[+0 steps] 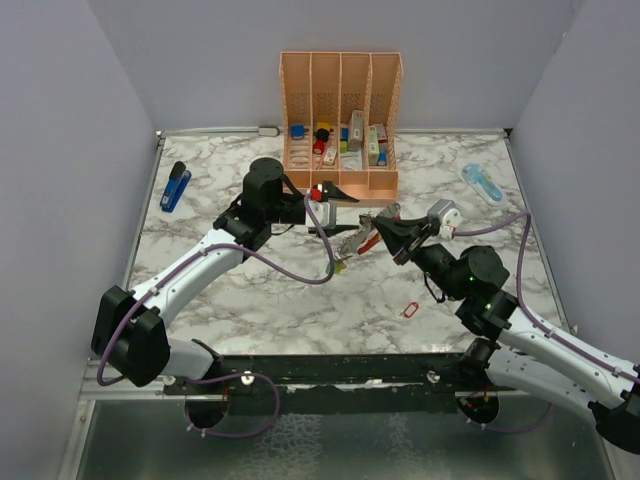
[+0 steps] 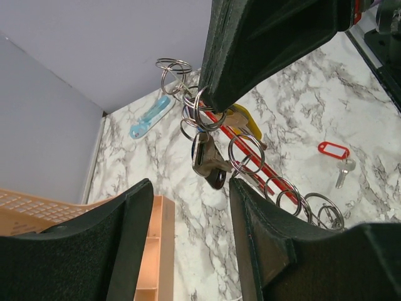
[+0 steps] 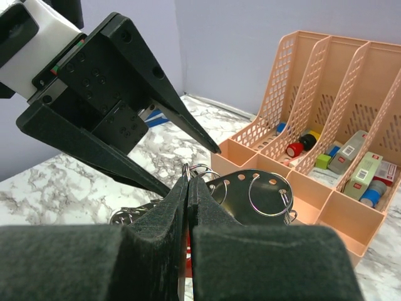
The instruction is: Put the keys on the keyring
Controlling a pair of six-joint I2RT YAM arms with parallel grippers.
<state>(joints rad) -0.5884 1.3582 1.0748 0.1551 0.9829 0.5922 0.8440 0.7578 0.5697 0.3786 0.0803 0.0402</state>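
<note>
The right claw [image 3: 188,179] is pressed fully together on the upper end of the keyring [image 2: 266,177], holding it in the air above the marble surface [image 1: 300,320], just in front of the orange file organizer [image 1: 340,90]. A knot of silver split rings [image 2: 202,108] crowds its tips, so exactly which wire is pinched cannot be told. The keyring's red bar slopes down and away from that grip, with more rings strung along it, and in the right wrist view its grey metal side [image 3: 247,200] lies just beyond the closed pads. Several keys [image 2: 207,164] dangle from the rings near the top, one dark and one with a yellow head [image 2: 245,120]. The left claw [image 2: 191,188] faces this bunch with its fingers spread roughly halfway; nothing sits between them, and the hanging keys are just off its tips. One more key with a red tag [image 2: 332,150] lies flat on the surface, well apart from the keyring on the right arm's side. A blue object [image 1: 175,186] rests near the left edge and a pale blue one [image 1: 482,183] near the far right. Small coloured items sit in the organizer's compartments.
</note>
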